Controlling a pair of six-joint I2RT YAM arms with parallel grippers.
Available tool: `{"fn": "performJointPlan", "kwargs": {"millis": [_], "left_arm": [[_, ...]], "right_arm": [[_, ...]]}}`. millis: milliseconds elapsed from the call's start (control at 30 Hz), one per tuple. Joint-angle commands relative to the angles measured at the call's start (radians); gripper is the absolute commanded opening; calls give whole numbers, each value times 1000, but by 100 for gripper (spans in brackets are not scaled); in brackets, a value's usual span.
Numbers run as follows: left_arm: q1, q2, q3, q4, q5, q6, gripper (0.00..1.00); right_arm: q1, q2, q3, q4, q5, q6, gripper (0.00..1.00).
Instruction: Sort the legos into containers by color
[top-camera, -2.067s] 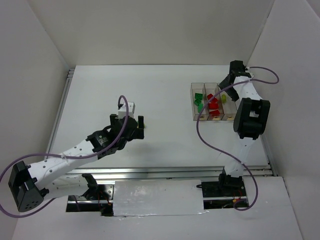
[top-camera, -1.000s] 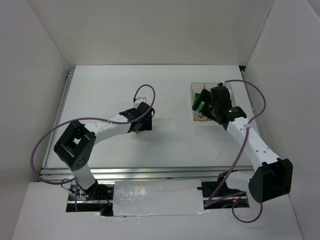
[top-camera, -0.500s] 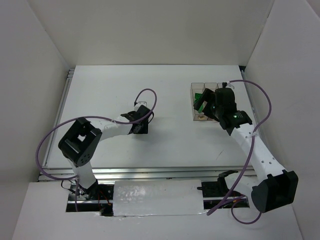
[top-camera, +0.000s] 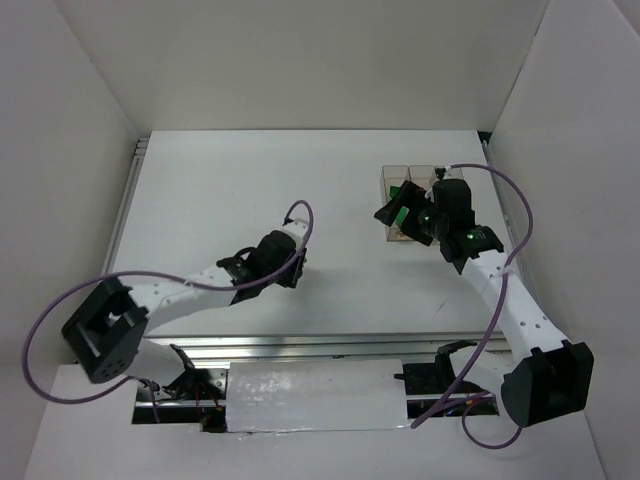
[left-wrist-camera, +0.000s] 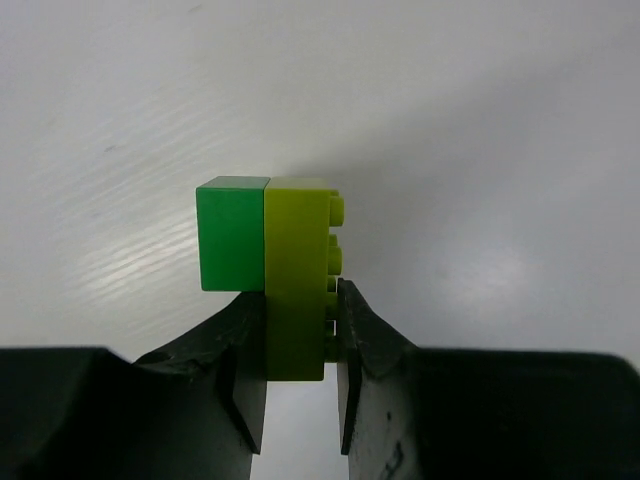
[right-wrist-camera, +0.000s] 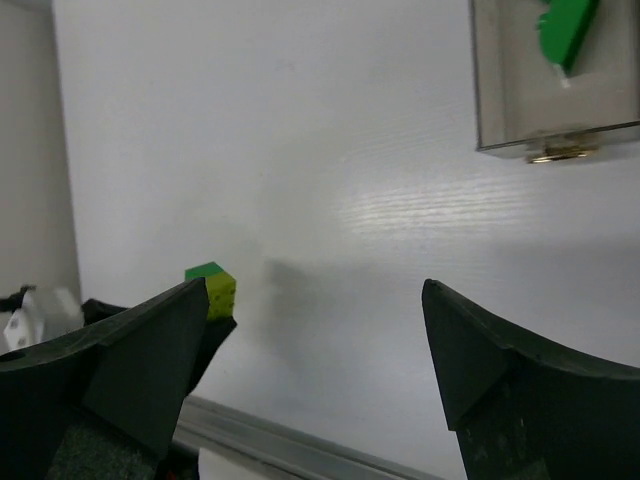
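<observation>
The row of three clear containers (top-camera: 409, 172) stood on the white table (top-camera: 220, 190), toward its far right corner, and everything else is placed from that row. Well apart from the containers, to their left and nearer the arm bases, the left gripper (top-camera: 289, 268) had its jaws pinched on a yellow-green lego (left-wrist-camera: 296, 270). In the left wrist view the left gripper (left-wrist-camera: 297, 303) held the lower end of that brick, one finger (left-wrist-camera: 247, 340) on its flat face and the other on its studded face, the studs pointing right. A green lego (left-wrist-camera: 233, 246) sat flush against the flat face, above the finger and clear of both jaws. The pair was lifted off the table. The right gripper (top-camera: 392, 212) hung over the left side of the containers, hiding much of the row in the top view. In the right wrist view the right gripper (right-wrist-camera: 315, 296) had its jaws spread wide with nothing between them. Through that gap the joined pair showed far to the left of the containers, at the tip of the left arm. One container (right-wrist-camera: 520, 125) showed in that view, with a dark green lego (right-wrist-camera: 565, 24) inside it and a tan label at its near end.
</observation>
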Motion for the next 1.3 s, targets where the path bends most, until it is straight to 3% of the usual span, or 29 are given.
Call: {"fn": "performJointPlan", "kwargs": {"millis": [0, 133, 167, 267, 533, 767, 900, 1100, 1267], "left_arm": [[-83, -192, -87, 248, 198, 224, 0], [-138, -331, -160, 337, 493, 364, 0], [-141, -361, -179, 342, 558, 453, 0], [-152, -378, -168, 302, 689, 538, 0], [-264, -398, -114, 189, 655, 663, 0], [-298, -387, -73, 146, 640, 695, 0], [-304, -365, -53, 120, 625, 698, 0], [-305, -364, -59, 127, 623, 694, 0], [-305, -370, -59, 118, 614, 695, 0]], "right_arm": [[-6, -27, -19, 115, -221, 13, 94], [22, 2, -10, 101, -425, -16, 93], [28, 2, -9, 90, -435, -22, 92], [59, -35, -41, 73, -452, -21, 92], [258, -105, -127, 35, -412, 2, 90], [384, -102, -219, 66, -444, 17, 82], [418, -131, -220, 66, -430, 28, 77], [422, -171, -223, 72, -430, 39, 55], [422, -194, -236, 79, -447, 48, 57]]}}
